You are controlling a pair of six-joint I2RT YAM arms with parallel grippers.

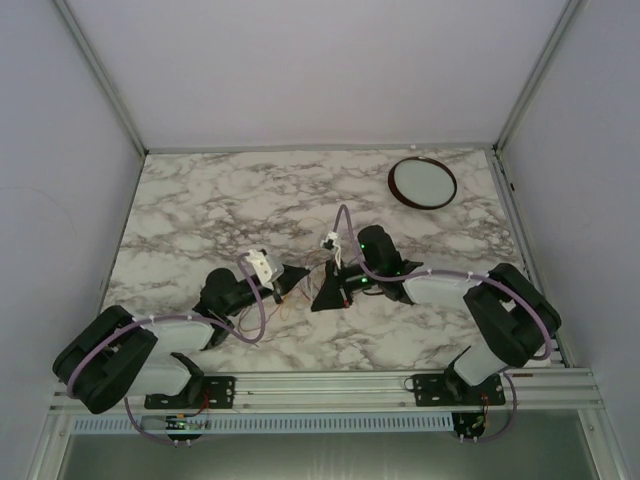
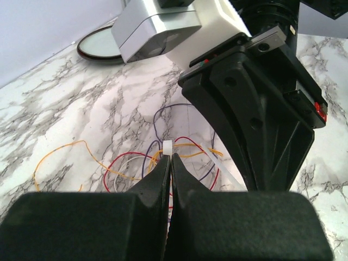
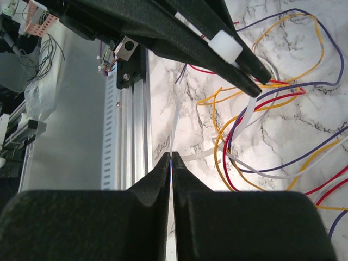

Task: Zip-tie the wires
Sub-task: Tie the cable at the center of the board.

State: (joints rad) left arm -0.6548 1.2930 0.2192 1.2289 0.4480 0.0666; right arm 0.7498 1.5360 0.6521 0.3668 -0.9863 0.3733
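Observation:
The wires [image 3: 288,89], thin loops of red, orange, purple and white, lie on the marble table between my grippers. They also show in the left wrist view [image 2: 191,147] and faintly in the top view [image 1: 283,300]. My left gripper [image 2: 169,157] is shut on the white head of a zip tie [image 2: 168,145], and its fingers [image 3: 239,65] reach in at the top of the right wrist view. The zip tie's strap [image 3: 247,117] runs through the wire loops. My right gripper [image 3: 171,157] is shut on the strap's thin tail. In the top view the left gripper [image 1: 295,277] and the right gripper [image 1: 328,295] are close together.
A dark-rimmed round white dish [image 1: 422,182] sits at the back right of the table and shows in the left wrist view [image 2: 100,46]. The aluminium rail [image 3: 128,136] runs along the table's near edge [image 1: 320,385]. Lilac arm cables [image 1: 255,300] arch over both arms.

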